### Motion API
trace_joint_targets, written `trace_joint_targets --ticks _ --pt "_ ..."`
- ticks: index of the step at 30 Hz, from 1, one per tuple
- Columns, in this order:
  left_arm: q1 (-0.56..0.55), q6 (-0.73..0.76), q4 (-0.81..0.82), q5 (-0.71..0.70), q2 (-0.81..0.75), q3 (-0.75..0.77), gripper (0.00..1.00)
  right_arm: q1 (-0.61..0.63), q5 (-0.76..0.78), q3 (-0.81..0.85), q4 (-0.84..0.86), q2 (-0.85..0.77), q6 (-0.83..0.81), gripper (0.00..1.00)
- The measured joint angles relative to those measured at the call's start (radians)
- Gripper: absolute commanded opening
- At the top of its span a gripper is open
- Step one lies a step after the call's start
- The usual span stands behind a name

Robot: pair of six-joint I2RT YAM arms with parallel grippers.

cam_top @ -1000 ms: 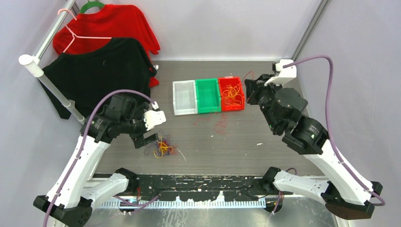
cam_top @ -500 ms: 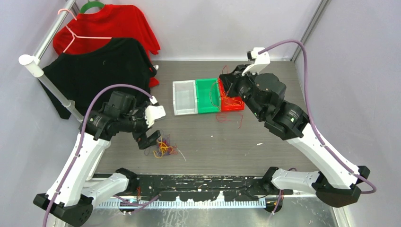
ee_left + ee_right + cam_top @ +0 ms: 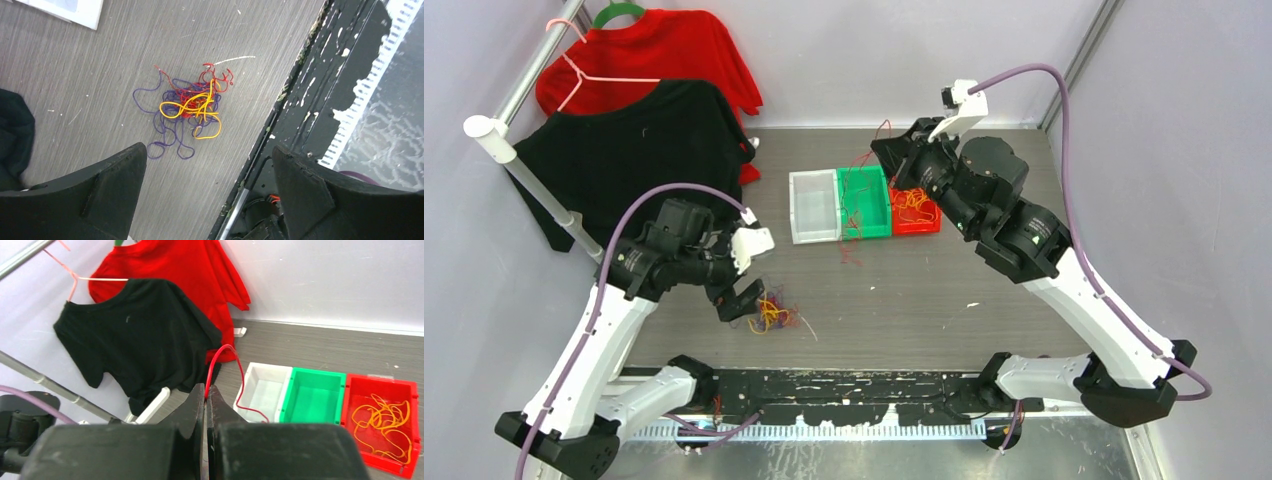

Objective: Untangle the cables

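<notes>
Nearest you, your left fingers (image 3: 112, 182) hang spread wide and empty above the cables (image 3: 192, 107), a purple, orange and red knot lying close to the near edge of the bench (image 3: 75, 75). Clamp the whole clump and you could cinch it tighter. Farther off, your right fingers (image 3: 197, 407) are clenched on one red cable (image 3: 241, 380), which may snag the green bin (image 3: 317, 373).

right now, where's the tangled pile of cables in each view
top external: the tangle of cables sits lower left, beside the left gripper.
left wrist: centre of the picture, beyond the open fingers.
right wrist: not in it; only one red cable pinched in the right gripper.
shared landmark: the white bin; only its corner, top left, in left wrist.
</notes>
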Motion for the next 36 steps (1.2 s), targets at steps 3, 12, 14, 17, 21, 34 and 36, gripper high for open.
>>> trace_joint_targets --ticks 3,12,14,17,21,34,36 --pt "0.000 -0.037 0.000 0.008 0.013 0.037 0.97 -0.002 -0.031 0.010 0.008 0.000 0.025 0.01" --pt "0.000 -0.213 0.037 0.106 0.084 0.369 0.99 -0.002 -0.103 0.014 0.030 0.023 0.105 0.01" --pt "0.000 -0.256 0.052 0.134 0.101 0.426 1.00 -0.002 -0.122 0.014 0.031 0.032 0.126 0.01" --pt "0.000 -0.311 0.079 0.166 0.124 0.480 1.00 -0.002 -0.144 0.014 0.031 0.041 0.151 0.01" --pt "0.000 -0.351 0.098 0.192 0.148 0.495 1.00 -0.002 -0.160 0.014 0.036 0.043 0.166 0.01" --pt "0.000 -0.427 0.148 0.242 0.161 0.487 0.99 -0.002 -0.200 0.014 0.063 0.062 0.203 0.01" --pt "0.000 -0.449 0.164 0.252 0.169 0.487 0.99 -0.002 -0.204 0.014 0.066 0.071 0.208 0.01"
